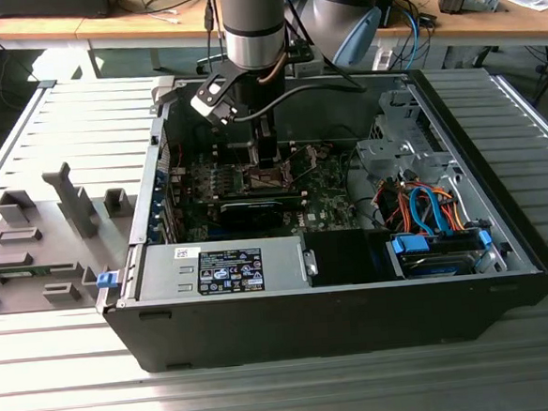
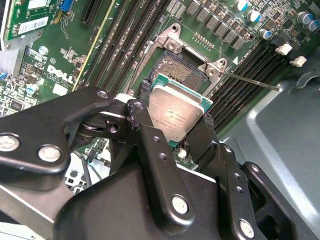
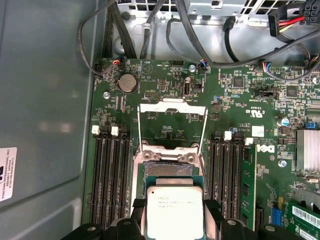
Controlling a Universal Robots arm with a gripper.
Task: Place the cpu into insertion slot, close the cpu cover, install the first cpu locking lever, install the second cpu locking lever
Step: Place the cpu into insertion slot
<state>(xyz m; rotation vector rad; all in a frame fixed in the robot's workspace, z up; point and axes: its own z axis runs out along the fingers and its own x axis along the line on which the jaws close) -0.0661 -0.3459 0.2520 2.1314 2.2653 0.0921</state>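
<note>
A ribbed grey metal table (image 1: 70, 389) carries a large black computer case (image 1: 357, 322) lying open. The thick grey robot arm (image 1: 253, 19) reaches down into the case from above. Inside, the black two-fingered pincer (image 1: 264, 154) hangs over the green motherboard (image 1: 326, 207). Toward the exterior view's right of the pincer sit a silvery drive cage (image 1: 392, 145) and a bundle of orange and blue cables (image 1: 424, 204). A silvery power supply box (image 1: 222, 266) lies on the side of the pincer nearer the exterior camera.

In both wrist views the pincer (image 2: 172, 119) is closed down to the width of the small square cpu with a silver-grey metal top (image 2: 176, 111). Its black fingers (image 2: 145, 131) press on two opposite edges of the chip. The cpu sits between the fingertips, over the near edge of the square insertion slot with its brownish contact field and metal rim (image 3: 167, 169); whether the two touch cannot be told.

Beyond the slot, the thin silvery window-frame cpu cover (image 3: 172, 105) is swung open, away from the pincer. Long black memory slots (image 3: 110, 180) flank the pincer on both sides, close beside the insertion slot. A thin metal lever rod (image 2: 250, 81) sticks out sideways from the slot's rim, across the memory slots. Black cables (image 3: 200, 45) cross well beyond the cover.
</note>
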